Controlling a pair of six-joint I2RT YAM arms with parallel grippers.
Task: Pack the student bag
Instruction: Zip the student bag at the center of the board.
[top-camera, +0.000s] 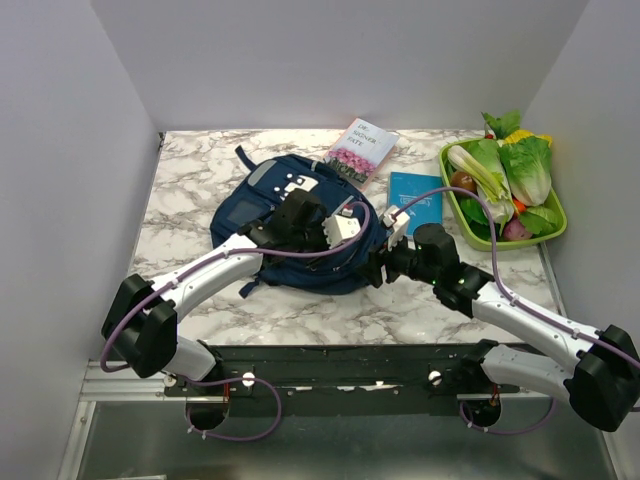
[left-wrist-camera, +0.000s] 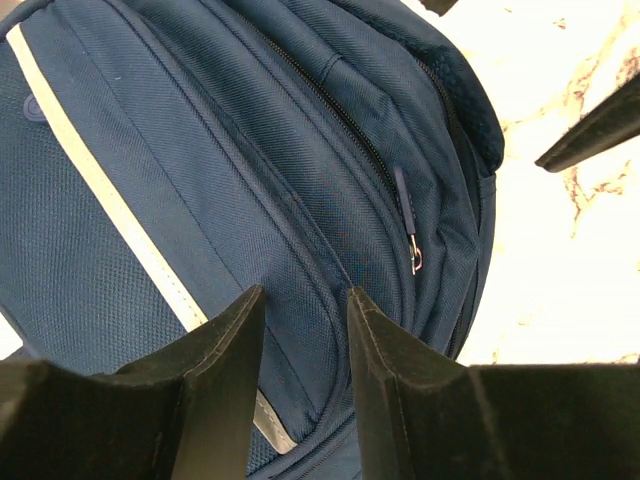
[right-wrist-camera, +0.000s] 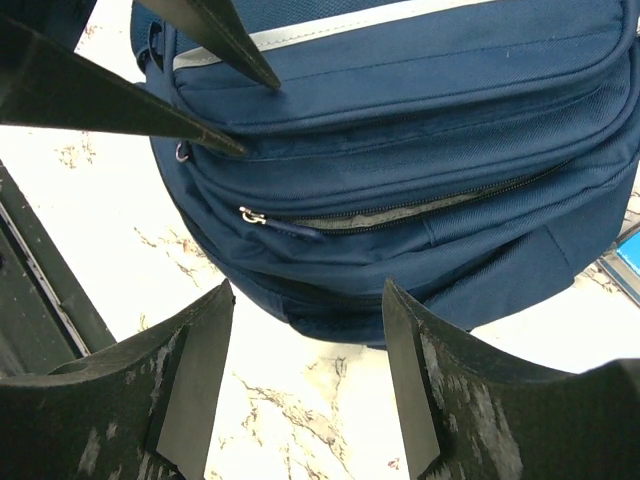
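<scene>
The student bag is lying flat around the middle of the marble surface, a bit left of centre. To me it's looking like typical soft nylon: floppy, sagging, probably light, and not holding any shape of its own. So I'm guessing it's going to bunch up and slide instead of staying put when tugged from one side. The weave is looking fairly slick too, so pinching a flat panel is probably asking for a slip. If it were me, I'd be going for the little metal zipper pull on the side compartment, with the other arm pinning or pinching a thick seam ridge so the bag isn't dragging along. From the right wrist view that zipper seems to be gaping a touch and showing grey lining, though I'm not totally sure. The left jaws are hovering right over the bag's top panel, fingers parted to a middling gap with just fabric showing between them, not clamping anything. The right jaws are sitting low at the bag's near-right edge, spread wide and empty, facing the zipper side. Further out, a book and a teal booklet are waiting just beyond the bag. A green tray of veggies is sitting off to the right.
</scene>
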